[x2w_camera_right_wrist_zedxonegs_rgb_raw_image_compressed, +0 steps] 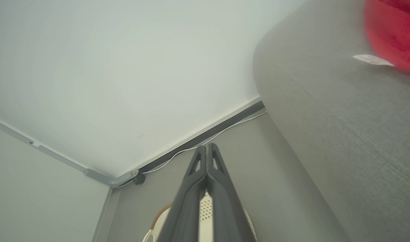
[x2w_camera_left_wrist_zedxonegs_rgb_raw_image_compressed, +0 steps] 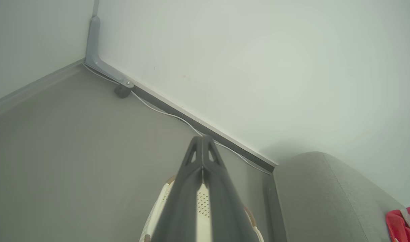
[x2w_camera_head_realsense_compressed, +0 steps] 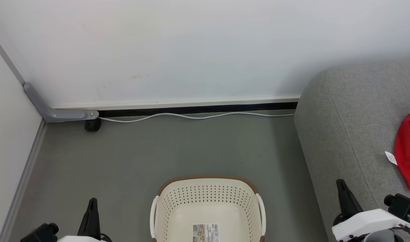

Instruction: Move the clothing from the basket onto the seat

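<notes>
Wall (x2w_camera_head_realsense_compressed: 191, 50): plain white, across the whole far side of the head view, meeting a second pale wall in a corner at far left.

Floor (x2w_camera_head_realsense_compressed: 124, 151): grey-green, running from the wall's foot to the near edge.

Seat (x2w_camera_head_realsense_compressed: 346, 134): large grey fabric cushion with a rounded corner and a stitched seam. It stands at the right, its far end close to the wall.

Basket (x2w_camera_head_realsense_compressed: 208, 195): cream plastic with perforated walls, a brown rim and white side handles. It stands upright on the floor at bottom centre, just left of the seat and between the two arms.

Clothing (x2w_camera_head_realsense_compressed: 408, 148): bright red fabric lying on top of the seat at the right edge of the head view, well apart from the basket. The left wrist view shows a red piece with a white band on the same cushion; whether it is a separate garment cannot be told.

Left end effector (x2w_camera_head_realsense_compressed: 93, 201): lower left, above the floor, fingers pressed together with nothing between them.

Right end effector (x2w_camera_head_realsense_compressed: 341, 183): lower right, over the seat's near edge, fingers likewise together and gripping nothing, near the clothing but not touching it.

Bracket (x2w_camera_head_realsense_compressed: 57, 112): grey, angled, in the corner at the wall's foot.

Cable (x2w_camera_head_realsense_compressed: 191, 116): thin, white, lying on the floor along the wall between bracket and seat.

Barcode sticker (x2w_camera_head_realsense_compressed: 205, 232): on the basket's base.

Tag (x2w_camera_head_realsense_compressed: 390, 158): small, white, at the clothing's left edge, resting on the seat.
</notes>
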Motion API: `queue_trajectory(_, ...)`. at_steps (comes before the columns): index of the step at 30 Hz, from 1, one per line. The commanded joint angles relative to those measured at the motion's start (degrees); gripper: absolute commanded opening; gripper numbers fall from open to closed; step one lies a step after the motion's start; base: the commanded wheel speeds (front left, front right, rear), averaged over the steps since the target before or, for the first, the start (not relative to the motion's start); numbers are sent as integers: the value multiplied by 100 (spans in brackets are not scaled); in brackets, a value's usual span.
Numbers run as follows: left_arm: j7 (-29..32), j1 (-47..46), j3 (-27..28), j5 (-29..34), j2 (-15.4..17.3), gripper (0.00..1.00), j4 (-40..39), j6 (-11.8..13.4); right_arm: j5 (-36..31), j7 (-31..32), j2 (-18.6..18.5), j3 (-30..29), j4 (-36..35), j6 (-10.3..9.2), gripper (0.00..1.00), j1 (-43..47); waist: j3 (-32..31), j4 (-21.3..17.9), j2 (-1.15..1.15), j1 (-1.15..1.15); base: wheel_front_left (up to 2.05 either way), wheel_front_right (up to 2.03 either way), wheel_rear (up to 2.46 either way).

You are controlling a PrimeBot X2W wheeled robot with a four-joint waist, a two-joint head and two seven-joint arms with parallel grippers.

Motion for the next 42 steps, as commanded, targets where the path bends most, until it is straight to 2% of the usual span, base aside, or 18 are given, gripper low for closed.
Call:
queue_trajectory(1, 26, -320, 91, -158, 89, 0, -176, -46, 150, 43, -28, -6, -199, 3, 0, -162, -1, 0, 0, 0, 0, 0, 0)
queue_trajectory(42, 702, -605, 185, -2749, 129, 0, -313, -191, 2547, 720, 101, -537, -619, 5, 0, -135, -19, 16, 0, -1, 0, 0, 0)
